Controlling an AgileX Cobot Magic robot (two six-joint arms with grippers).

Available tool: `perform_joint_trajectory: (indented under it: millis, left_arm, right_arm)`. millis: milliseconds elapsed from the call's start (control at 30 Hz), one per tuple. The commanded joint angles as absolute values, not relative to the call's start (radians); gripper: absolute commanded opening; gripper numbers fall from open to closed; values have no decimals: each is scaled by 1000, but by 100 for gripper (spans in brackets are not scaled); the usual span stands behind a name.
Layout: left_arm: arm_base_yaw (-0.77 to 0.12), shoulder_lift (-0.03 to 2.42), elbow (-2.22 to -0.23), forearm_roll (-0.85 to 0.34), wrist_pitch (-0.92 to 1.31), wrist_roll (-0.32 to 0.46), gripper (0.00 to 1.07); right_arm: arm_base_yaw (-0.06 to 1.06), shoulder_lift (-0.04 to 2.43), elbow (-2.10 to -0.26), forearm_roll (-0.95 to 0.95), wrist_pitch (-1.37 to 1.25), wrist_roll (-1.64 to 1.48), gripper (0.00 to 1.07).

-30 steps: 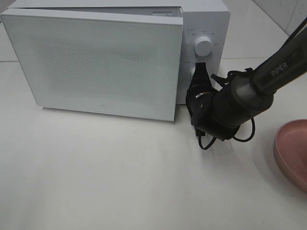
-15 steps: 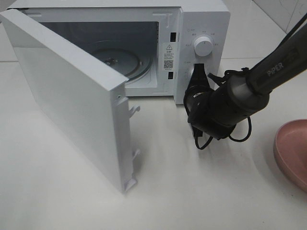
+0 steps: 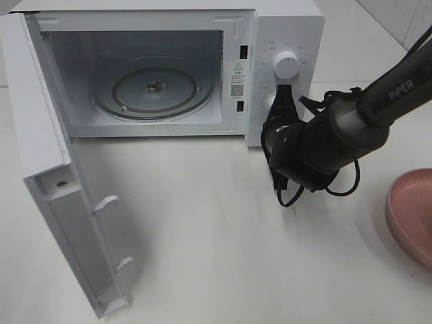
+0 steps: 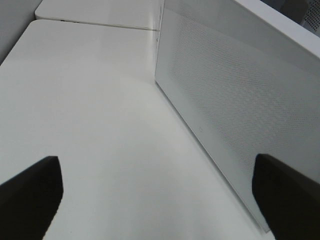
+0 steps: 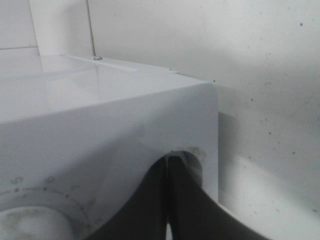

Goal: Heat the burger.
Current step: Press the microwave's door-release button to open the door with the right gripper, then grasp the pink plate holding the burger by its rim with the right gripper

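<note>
Microwave [image 3: 287,20] at back of table [image 3: 223,256], door [image 3: 40,169] swung wide open toward view's left, glass turntable [image 3: 155,88] visible inside. My right gripper [image 3: 281,101]: jaws pressed together, holding nothing, tips against round button [image 5: 194,156] low on control panel [image 3: 302,40], just beneath dial [image 3: 286,65]. My left gripper [image 4: 160,200]: spread wide, nothing between fingers [image 4: 30,195], low over table beside door's dotted outer face. Pink plate [image 3: 412,216] at table's right edge, well apart from microwave. Burger: in no view, cannot tell where.
</note>
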State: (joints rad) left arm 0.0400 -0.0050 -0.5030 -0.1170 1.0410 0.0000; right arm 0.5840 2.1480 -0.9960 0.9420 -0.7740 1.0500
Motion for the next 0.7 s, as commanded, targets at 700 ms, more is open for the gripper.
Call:
perform_joint_trajectory:
  millis: [700]
  left_arm:
    - [43,-3,-503,-123,1032,0,98]
  right_arm:
    - [595,1902,-719,641,-535,943,0]
